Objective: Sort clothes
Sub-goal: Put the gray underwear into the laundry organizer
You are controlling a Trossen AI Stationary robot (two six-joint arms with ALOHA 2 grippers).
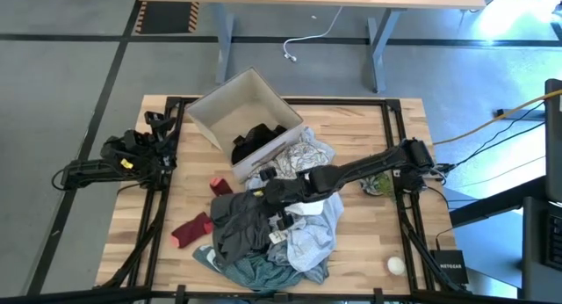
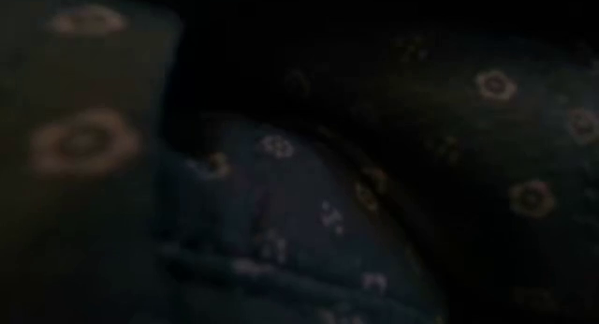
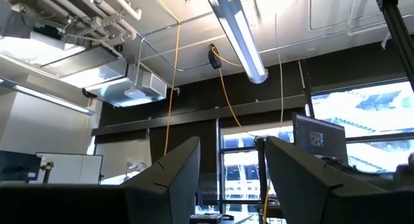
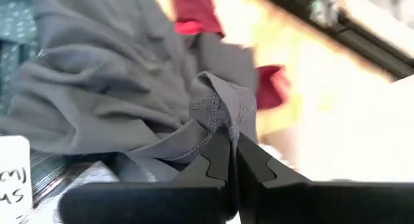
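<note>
Your wooden table [image 1: 184, 199] carries the whole scene, with the beige cardboard box [image 1: 230, 106] lying just beyond your right gripper [image 1: 266, 199] and holding a black garment [image 1: 255, 139]. The clothes pile [image 1: 272, 225] sits directly under and around that gripper, spreading toward the table's near edge. The grey garment [image 4: 110, 81] tops the pile; your right gripper [image 4: 231, 160] has its 2 fingers pressed together on a bunched fold of this fabric. Light blue fabric [image 1: 312, 238] lies just beside the gripper, teal-green fabric [image 1: 255, 273] nearer the table edge. 2 dark red socks [image 1: 191, 228] lie left of the grey garment, apart from the fingers. Your left gripper [image 3: 229, 179] waits at the table's left side, fingers spread, holding nothing.
</note>
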